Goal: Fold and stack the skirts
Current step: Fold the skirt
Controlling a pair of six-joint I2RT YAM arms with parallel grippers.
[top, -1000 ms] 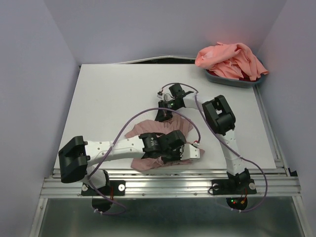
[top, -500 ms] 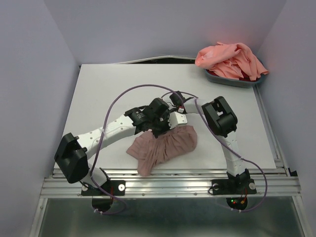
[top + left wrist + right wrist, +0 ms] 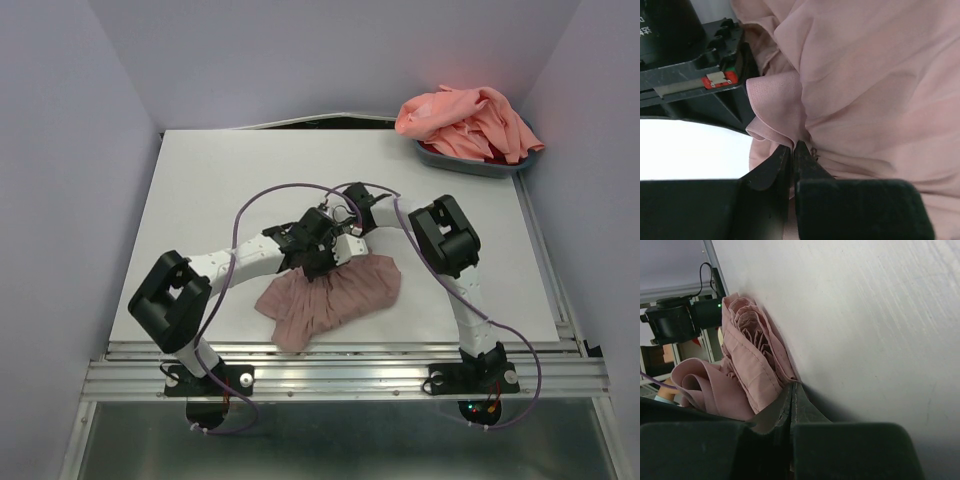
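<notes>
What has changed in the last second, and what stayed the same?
The left tool, shut on the near edge of the mauve-pink skirt, carried it away from the front of the table to the far edge beside the right tool, folding the skirt in half. Nothing was let go. The right tool stayed shut on the far edge; the coral skirt stayed heaped in the grey bin.

White arms (image 3: pixel 250 262), black joints (image 3: pixel 447 235) and fingers (image 3: pixel 767 172), purple cables (image 3: pixel 270 190)
</notes>
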